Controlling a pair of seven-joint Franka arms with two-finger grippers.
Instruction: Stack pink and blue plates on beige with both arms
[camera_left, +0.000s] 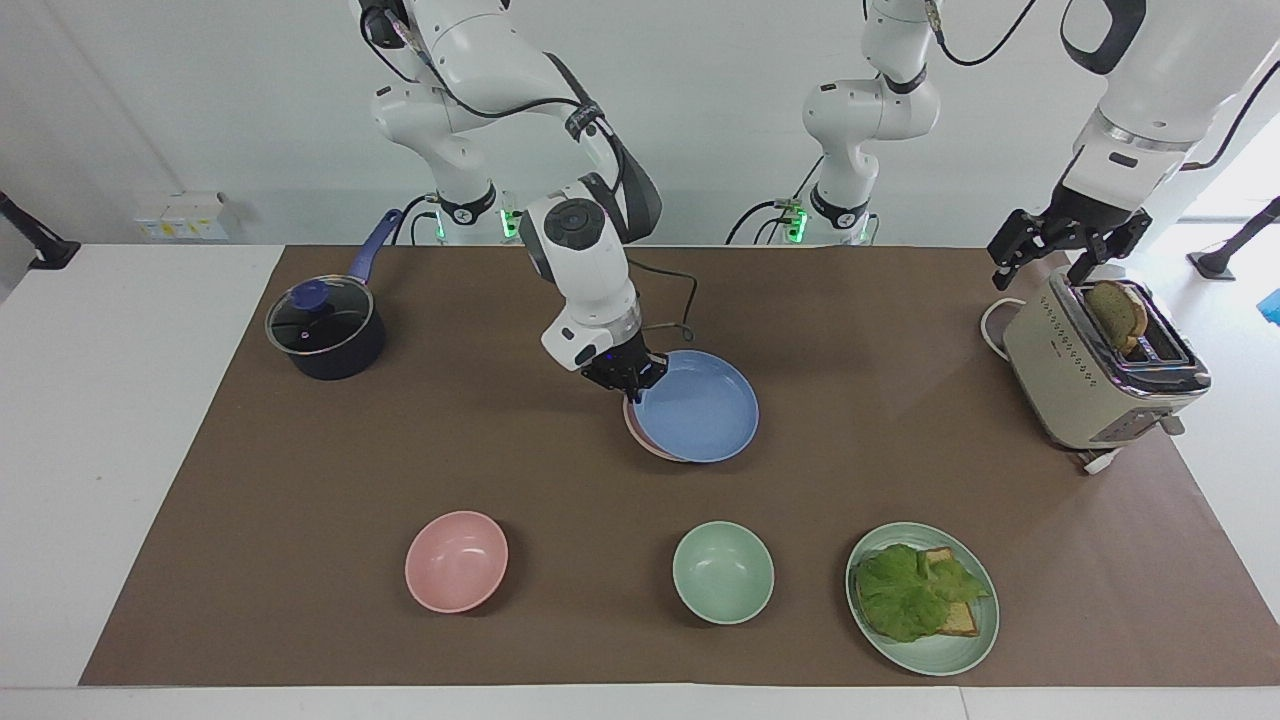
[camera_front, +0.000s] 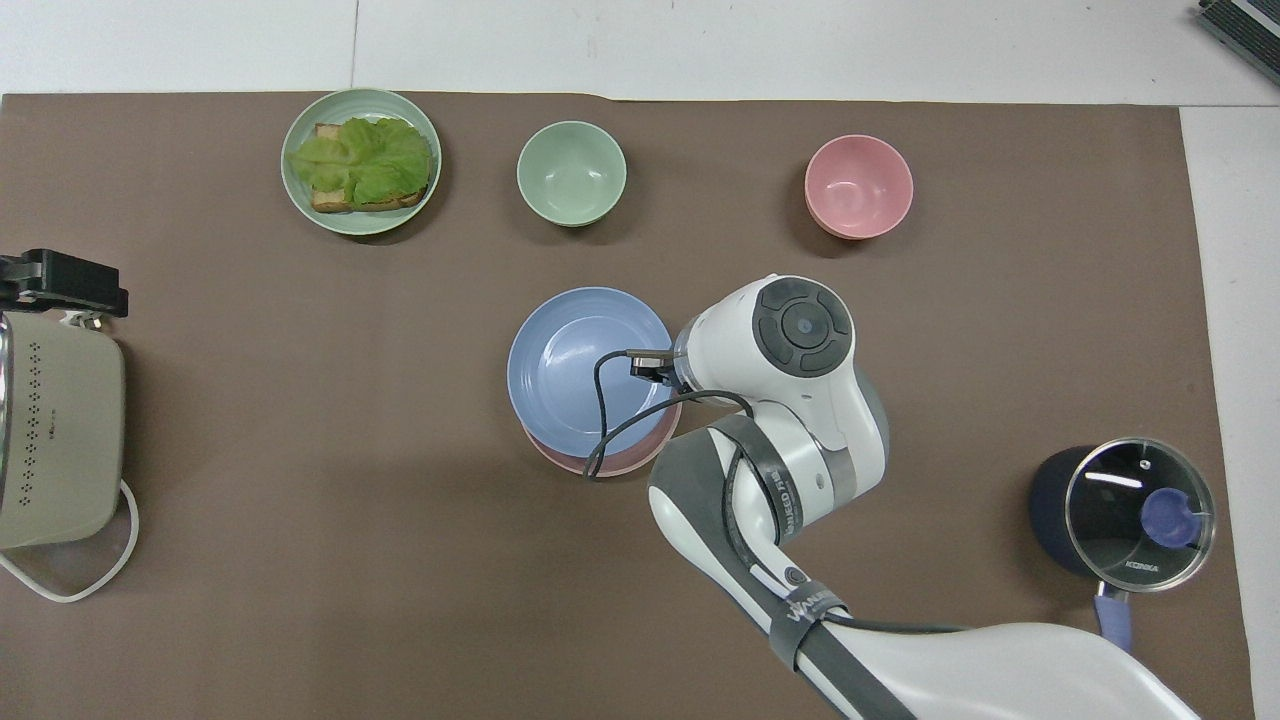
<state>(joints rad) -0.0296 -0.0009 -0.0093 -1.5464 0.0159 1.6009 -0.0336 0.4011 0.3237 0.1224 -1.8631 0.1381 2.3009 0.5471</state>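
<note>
While clamped on the blue plate rim, right gripper over pink plate

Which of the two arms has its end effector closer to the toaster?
The left. The left end effector hangs open just above the toaster at its end of the table. The right end effector is mid-table, shut on the blue plate over the pink plate.
</note>
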